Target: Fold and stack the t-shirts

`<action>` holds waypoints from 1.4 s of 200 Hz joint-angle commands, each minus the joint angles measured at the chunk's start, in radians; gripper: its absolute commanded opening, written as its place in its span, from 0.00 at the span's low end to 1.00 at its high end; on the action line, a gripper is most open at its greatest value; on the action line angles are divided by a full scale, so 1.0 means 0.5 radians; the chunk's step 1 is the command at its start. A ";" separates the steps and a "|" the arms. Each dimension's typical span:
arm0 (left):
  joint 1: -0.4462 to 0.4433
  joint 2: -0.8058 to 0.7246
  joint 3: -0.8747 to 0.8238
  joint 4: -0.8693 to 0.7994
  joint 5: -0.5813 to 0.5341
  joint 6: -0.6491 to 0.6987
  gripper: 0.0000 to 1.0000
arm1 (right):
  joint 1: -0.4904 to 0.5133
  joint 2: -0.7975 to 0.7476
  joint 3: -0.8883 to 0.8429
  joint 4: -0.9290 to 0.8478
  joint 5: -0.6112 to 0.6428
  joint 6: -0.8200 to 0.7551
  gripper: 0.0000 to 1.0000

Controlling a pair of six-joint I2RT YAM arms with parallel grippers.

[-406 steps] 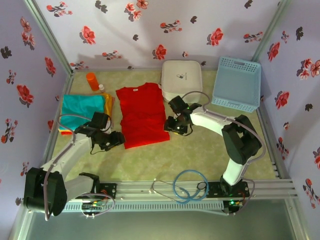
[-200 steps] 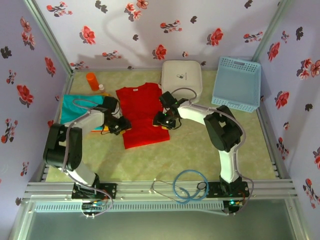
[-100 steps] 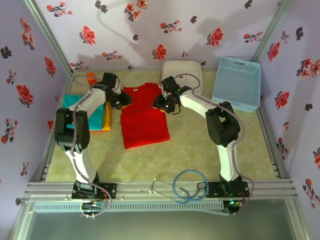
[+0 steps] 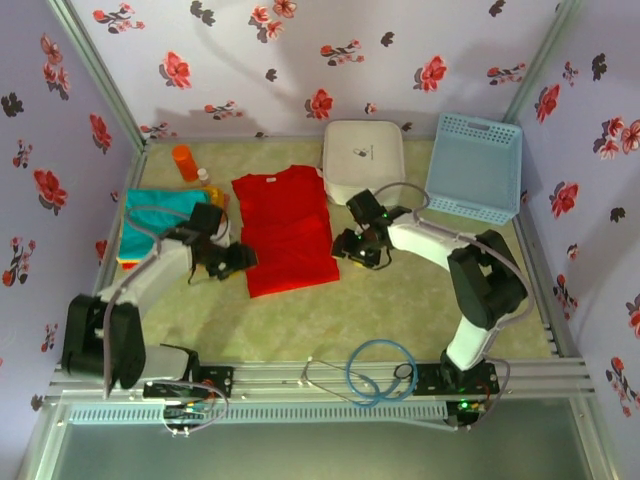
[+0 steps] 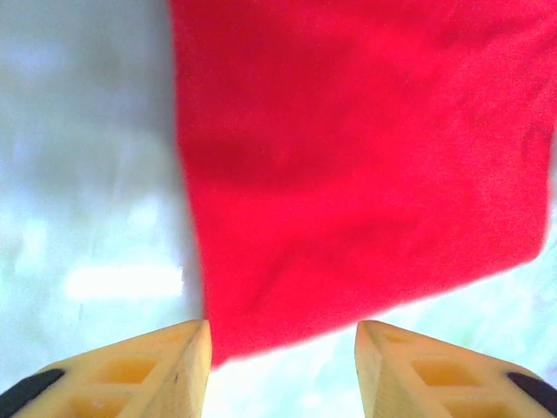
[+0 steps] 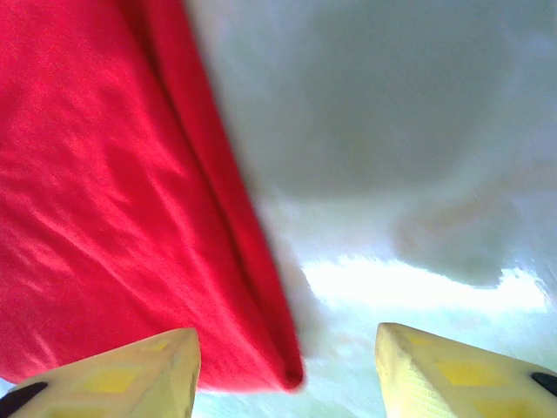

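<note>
A bright red t-shirt (image 4: 287, 238) lies flat mid-table, collar away from the arms, its sides folded in. My left gripper (image 4: 240, 259) is beside its lower left edge, my right gripper (image 4: 344, 249) beside its lower right edge. In the left wrist view the red t-shirt (image 5: 365, 165) has its near corner just ahead of my open left gripper (image 5: 283, 348), with nothing between the jaws. In the right wrist view the red t-shirt (image 6: 104, 218) shows its folded edge and corner in front of my open right gripper (image 6: 287, 357). A teal t-shirt (image 4: 158, 208) tops orange and yellow t-shirts (image 4: 216, 204) at the left.
A white rounded case (image 4: 363, 154) stands behind the red shirt, a light blue lattice basket (image 4: 473, 166) at the back right. An orange bottle (image 4: 185, 162) is at the back left. A blue cable loop (image 4: 380, 370) lies near the arm bases.
Both grippers have come back from the shirt's shoulders to its lower edges. The right one has opened wider. The red shirt lies as before.
</note>
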 commanded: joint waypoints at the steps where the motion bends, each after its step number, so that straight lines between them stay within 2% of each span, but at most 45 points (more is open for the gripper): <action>1: -0.035 -0.215 -0.241 0.035 0.048 -0.177 0.50 | 0.037 -0.092 -0.153 0.051 -0.014 0.050 0.54; 32: -0.063 -0.343 -0.497 0.257 0.144 -0.332 0.52 | 0.080 -0.041 -0.274 0.310 -0.141 0.157 0.52; 84: -0.080 -0.154 -0.524 0.480 0.191 -0.414 0.55 | 0.159 0.136 -0.156 0.440 -0.172 0.251 0.52; 124: -0.089 -0.023 -0.514 0.646 0.247 -0.488 0.55 | 0.218 0.187 -0.082 0.430 -0.161 0.250 0.48; 150: -0.089 0.041 -0.501 0.661 0.247 -0.502 0.54 | 0.250 0.165 0.006 0.244 -0.036 0.198 0.48; 188: -0.090 0.177 -0.491 0.723 0.247 -0.522 0.48 | 0.281 0.196 0.076 0.115 0.070 0.191 0.48; 280: -0.090 0.266 -0.406 0.841 0.201 -0.583 0.22 | 0.285 0.154 -0.003 0.109 0.164 0.244 0.43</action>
